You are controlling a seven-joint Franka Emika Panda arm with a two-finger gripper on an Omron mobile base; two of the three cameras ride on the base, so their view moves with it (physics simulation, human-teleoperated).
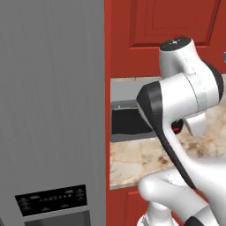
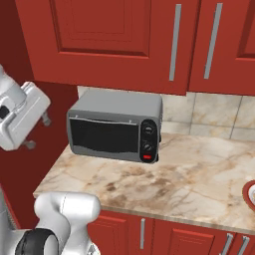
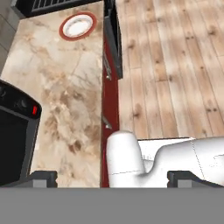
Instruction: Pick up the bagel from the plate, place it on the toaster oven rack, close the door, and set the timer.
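Behind the door [image 2: 102, 135] is where I judge the bagel to be. The dark glass panel stands upright and flush in its grey frame, too dark to see through, and the red-rimmed plate [image 3: 78, 26] far along the counter [image 2: 189, 174] shows a bare white centre. That fits a bagel already loaded and shut in, though nothing here proves it.

On the panel to the right of the door, the toaster oven [image 2: 117, 103] has two dark knobs [image 2: 148, 137] above a small red mark [image 2: 147, 157]. How either knob is turned is too small to read, so the timer step may or may not be done.

The gripper [image 3: 114, 179] hangs off the oven's left side, apart from it and looking down along the counter edge. Its fingertips [image 3: 41, 178] are spread wide with nothing between them — the posture of a hand carrying no load. If the timer is unset, the arm must cross the oven's whole front to reach the knobs, keeping clear of the shut door.
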